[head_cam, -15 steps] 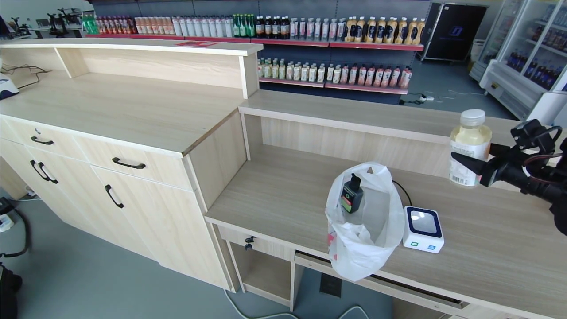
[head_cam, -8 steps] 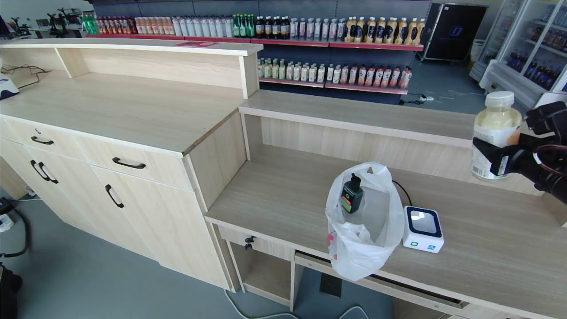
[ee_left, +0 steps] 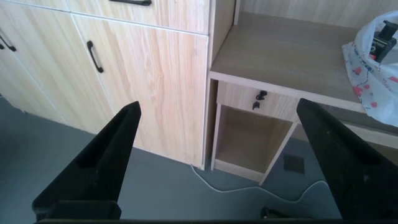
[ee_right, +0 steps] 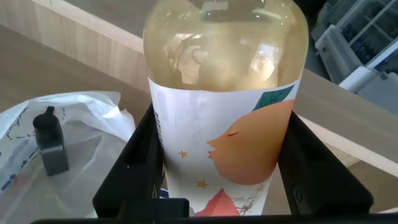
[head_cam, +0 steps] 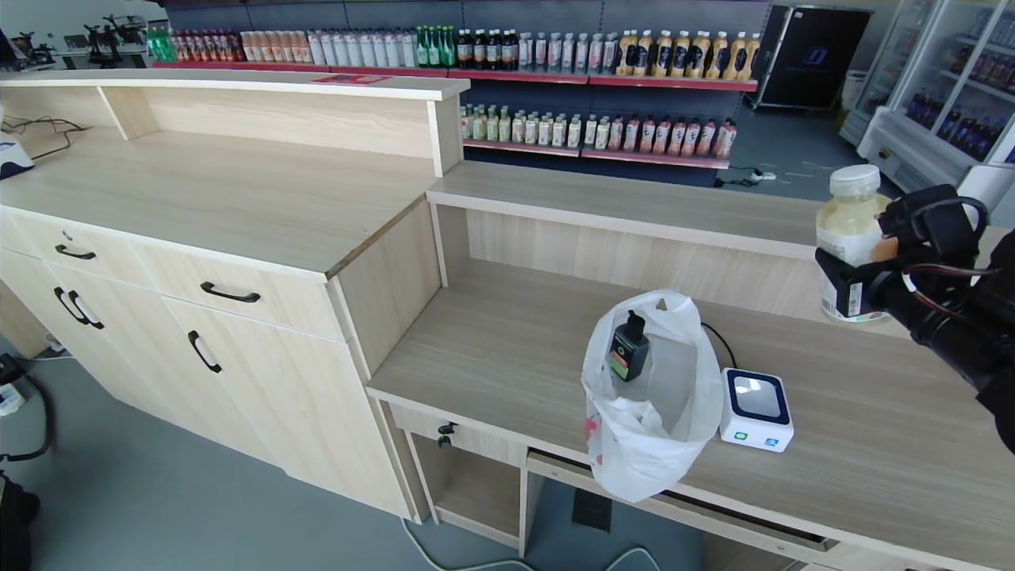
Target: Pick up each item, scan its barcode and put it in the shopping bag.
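A pale yellow drink bottle [head_cam: 849, 238] with a white cap and a barcode low on its label hangs upright above the right end of the counter, clamped in my right gripper [head_cam: 860, 274]. The right wrist view has the bottle [ee_right: 225, 106] between the black fingers [ee_right: 134, 168]. The white plastic shopping bag [head_cam: 652, 396] stands open on the counter with a dark bottle [head_cam: 629, 347] inside, also seen as the bag [ee_right: 56, 155]. A white barcode scanner [head_cam: 757, 409] sits right of the bag. My left gripper [ee_left: 217, 162] hangs open over the floor beside the cabinets.
The lower wooden counter [head_cam: 515, 341] has a raised back ledge [head_cam: 618, 198]. A higher counter with drawers [head_cam: 198, 198] stands to the left. Shelves of drinks [head_cam: 587, 55] and a glass fridge [head_cam: 944, 87] stand behind. A cable [head_cam: 718, 337] runs from the scanner.
The right gripper carried the bottle up and to the right, then brought it back left a little and turned it. The bag, the scanner and the left arm stayed put.
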{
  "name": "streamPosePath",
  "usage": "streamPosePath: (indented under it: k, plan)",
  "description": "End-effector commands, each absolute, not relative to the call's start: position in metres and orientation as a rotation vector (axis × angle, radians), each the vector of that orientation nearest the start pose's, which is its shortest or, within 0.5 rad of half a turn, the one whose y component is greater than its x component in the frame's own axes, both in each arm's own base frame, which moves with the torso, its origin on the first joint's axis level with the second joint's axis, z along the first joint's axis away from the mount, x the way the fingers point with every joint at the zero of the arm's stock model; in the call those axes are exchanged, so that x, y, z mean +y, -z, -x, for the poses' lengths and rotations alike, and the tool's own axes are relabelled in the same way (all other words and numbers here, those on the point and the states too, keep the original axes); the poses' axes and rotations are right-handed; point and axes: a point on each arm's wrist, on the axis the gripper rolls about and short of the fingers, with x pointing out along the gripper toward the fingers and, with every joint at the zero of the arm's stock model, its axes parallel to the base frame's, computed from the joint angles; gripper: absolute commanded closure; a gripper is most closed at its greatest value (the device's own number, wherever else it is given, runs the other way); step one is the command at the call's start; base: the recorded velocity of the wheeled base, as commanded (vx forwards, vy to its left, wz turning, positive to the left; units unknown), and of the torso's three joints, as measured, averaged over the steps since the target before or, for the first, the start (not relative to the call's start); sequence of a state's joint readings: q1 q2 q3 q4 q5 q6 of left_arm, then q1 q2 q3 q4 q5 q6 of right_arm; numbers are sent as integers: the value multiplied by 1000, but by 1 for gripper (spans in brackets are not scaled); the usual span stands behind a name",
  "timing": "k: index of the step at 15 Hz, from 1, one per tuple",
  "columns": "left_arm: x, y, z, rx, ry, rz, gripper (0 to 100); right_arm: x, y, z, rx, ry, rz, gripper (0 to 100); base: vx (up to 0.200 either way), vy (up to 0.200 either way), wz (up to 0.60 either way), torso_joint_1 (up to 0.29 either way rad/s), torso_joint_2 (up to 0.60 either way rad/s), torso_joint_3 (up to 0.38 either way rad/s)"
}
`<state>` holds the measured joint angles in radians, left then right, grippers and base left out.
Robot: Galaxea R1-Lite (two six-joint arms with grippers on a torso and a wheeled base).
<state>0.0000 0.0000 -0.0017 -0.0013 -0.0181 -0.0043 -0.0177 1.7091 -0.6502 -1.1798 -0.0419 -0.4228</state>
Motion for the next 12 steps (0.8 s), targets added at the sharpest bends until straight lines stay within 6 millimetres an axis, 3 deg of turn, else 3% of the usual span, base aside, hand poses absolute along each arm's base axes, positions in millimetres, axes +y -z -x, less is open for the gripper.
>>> streamPosePath:
  k: [1,4,6,12]
  plan:
    - [0,-76,23,-3,18,5,0,15,-178,-306,-120,-14,407,100,0,0,0,0,0,0]
    - [0,-76,23,-3,18,5,0,34,-162,-318,-211,-116,394,100,0,0,600,2,1,-1]
    - [0,-76,23,-3,18,5,0,44,-141,-329,-231,-339,318,100,0,0,0,0,0,0]
    - [0,-76,23,-3,18,5,0,38,-69,-349,-42,-529,228,100,0,0,0,0,0,0]
